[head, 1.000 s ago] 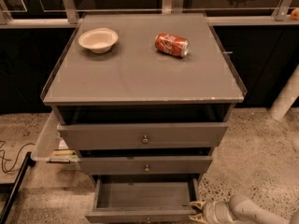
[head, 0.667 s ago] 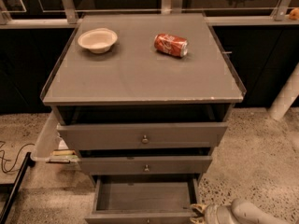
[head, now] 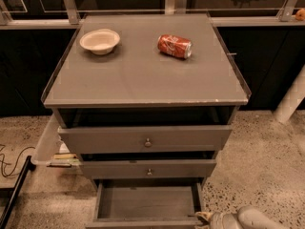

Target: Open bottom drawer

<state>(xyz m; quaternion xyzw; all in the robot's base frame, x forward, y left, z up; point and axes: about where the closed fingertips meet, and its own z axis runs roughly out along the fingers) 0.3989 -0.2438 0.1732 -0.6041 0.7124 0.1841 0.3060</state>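
The bottom drawer stands pulled out below the front edge of the worktop. The end effector is at the drawer's right front corner; its grip I cannot tell.

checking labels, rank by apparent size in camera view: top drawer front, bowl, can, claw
1. grey top drawer front
2. white round bowl
3. red soda can, nearly bowl-sized
Grey claw, bottom right by the open bottom drawer, cropped: unranked.
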